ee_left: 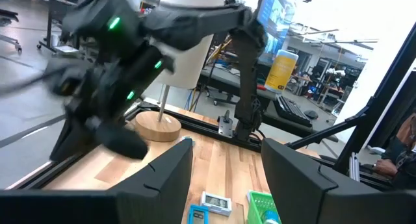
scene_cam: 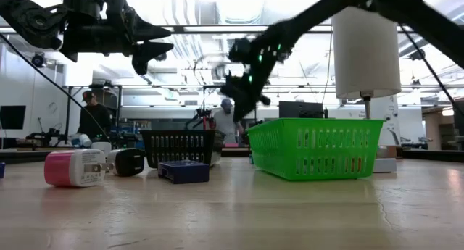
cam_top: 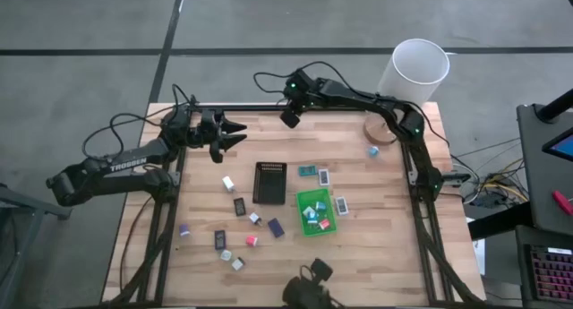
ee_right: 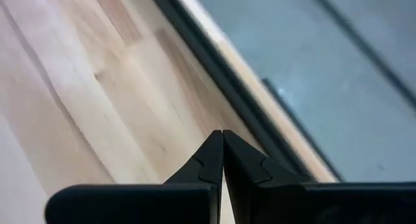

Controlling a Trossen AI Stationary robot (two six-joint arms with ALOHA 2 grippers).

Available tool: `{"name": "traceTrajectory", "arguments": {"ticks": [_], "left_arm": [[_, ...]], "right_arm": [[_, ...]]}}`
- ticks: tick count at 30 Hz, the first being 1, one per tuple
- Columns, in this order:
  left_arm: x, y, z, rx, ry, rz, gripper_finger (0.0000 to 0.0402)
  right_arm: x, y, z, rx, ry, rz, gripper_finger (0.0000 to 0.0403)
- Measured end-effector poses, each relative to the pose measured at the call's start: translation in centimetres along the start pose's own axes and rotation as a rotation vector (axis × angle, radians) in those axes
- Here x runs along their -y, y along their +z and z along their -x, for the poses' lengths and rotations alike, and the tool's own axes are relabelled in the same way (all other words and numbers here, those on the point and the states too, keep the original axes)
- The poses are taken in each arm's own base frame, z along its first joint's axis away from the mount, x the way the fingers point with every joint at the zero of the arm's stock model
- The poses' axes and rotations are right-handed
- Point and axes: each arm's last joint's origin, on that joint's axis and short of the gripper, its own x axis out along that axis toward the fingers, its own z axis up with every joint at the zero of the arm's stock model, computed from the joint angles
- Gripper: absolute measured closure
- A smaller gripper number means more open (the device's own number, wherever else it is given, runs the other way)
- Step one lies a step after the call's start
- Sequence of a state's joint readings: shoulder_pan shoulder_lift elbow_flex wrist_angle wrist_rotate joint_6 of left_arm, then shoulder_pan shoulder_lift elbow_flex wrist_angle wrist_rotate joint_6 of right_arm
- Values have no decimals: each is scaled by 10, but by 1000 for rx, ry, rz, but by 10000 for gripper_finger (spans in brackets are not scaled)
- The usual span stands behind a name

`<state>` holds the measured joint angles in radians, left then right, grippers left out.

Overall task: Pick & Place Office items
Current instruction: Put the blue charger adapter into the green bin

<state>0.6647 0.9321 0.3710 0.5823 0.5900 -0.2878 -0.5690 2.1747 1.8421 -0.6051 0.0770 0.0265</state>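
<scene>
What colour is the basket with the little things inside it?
Bright green: the basket shows best in the low view.

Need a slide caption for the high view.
Both grippers raised near the table's far edge, left gripper open, right gripper shut; office items scattered around two trays.

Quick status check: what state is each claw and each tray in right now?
Left claw: open, empty, raised over the table's far left.
Right claw: shut, empty, near the table's far edge.
Green tray: upright, holding several small items.
Black tray: upright, no contents visible.
</scene>
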Motion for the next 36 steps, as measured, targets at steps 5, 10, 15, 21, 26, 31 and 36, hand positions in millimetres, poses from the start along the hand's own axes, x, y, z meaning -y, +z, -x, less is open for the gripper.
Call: {"name": "traceTrajectory", "arguments": {"ticks": [5, 10, 15, 21, 26, 31, 36], "left_arm": [[0, 0, 0, 0, 0, 0, 211], [0, 0, 0, 0, 0, 0, 211], [0, 0, 0, 0, 0, 0, 211], [0, 0, 0, 0, 0, 0, 211], [0, 0, 0, 0, 1, 0, 211], [0, 0, 0, 0, 0, 0, 211], [0, 0, 0, 0, 0, 0, 211]], "right_arm": [[-13, 10, 57, 74, -62, 6, 394], [-35, 1, 109, 146, -64, 20, 394], [-60, -33, 137, 173, -178, 2, 394], [-88, -90, 152, 239, -178, -109, 394], [-109, -139, 157, 368, -160, -223, 394], [-126, -188, 153, 480, -186, -300, 394], [-138, -227, 148, 525, -233, -351, 394]]}}
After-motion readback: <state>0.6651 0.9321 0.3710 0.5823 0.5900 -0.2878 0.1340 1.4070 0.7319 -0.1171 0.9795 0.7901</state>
